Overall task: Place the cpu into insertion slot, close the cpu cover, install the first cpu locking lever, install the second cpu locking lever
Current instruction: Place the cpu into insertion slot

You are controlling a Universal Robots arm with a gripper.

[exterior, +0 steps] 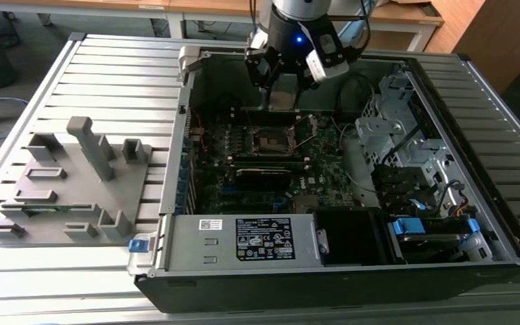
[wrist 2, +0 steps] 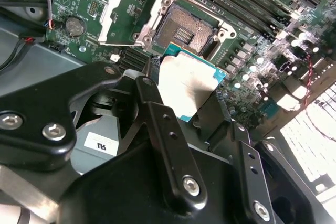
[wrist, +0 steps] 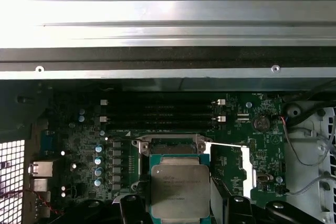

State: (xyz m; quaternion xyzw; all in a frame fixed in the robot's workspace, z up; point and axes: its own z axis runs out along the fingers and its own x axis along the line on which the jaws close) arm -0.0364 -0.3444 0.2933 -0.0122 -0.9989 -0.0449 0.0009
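black two-finger gripper (wrist 2: pixel 184 97) clamps opposite edges of flat square grey-topped cpu (wrist 2: pixel 186 80) above silver-rimmed square insertion slot (wrist 2: pixel 186 34); thin silver cpu cover (wrist 2: pixel 108 17) stands open beside it.

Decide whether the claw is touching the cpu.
Touching. In the second wrist view the claw grips the cpu by two opposite edges, its fingers pressed against the chip.

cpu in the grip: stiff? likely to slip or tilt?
The cpu looks like a thin flat plate, so probably stiff and light. Its smooth metal top and thin edges between the fingers may let it slip or tilt.
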